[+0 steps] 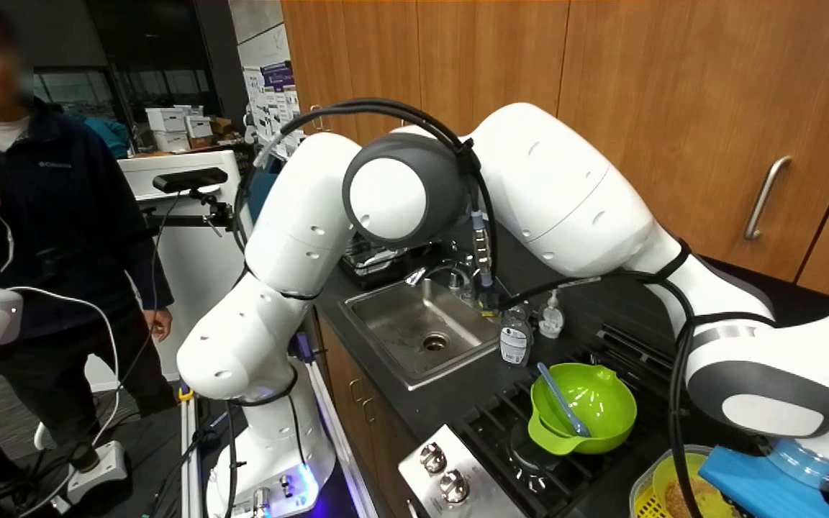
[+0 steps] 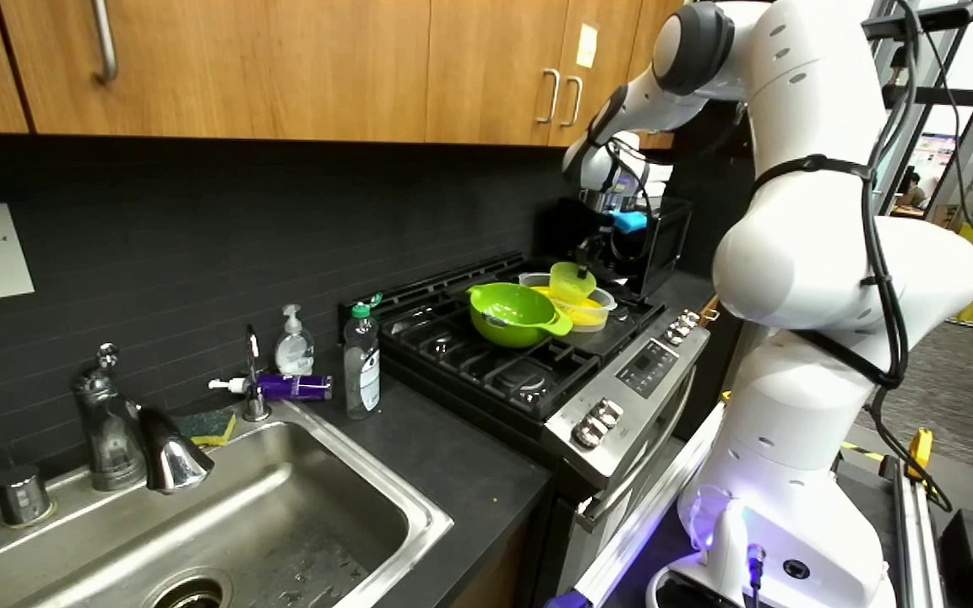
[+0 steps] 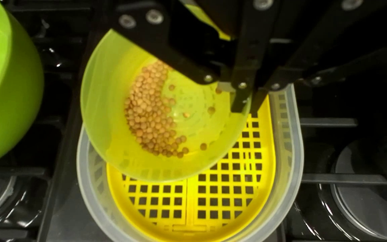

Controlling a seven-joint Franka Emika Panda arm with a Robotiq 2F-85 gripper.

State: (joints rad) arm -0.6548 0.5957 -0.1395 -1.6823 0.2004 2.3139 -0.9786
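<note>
While the gripper [image 3: 248,105] pinches its rim, the small bowl [image 3: 193,129] of lentils [image 3: 149,112], above the basket [image 3: 190,196] toward the stove [image 2: 634,418] edge farthest from the sink [image 2: 427,530], seems light, bendy, best held by that rim.

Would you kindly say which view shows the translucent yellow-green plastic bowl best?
The wrist view: it looks into the bowl, showing small round brown grains. In both exterior views it is smaller; in an exterior view a black cable and flat blue piece partly cover it.
</note>
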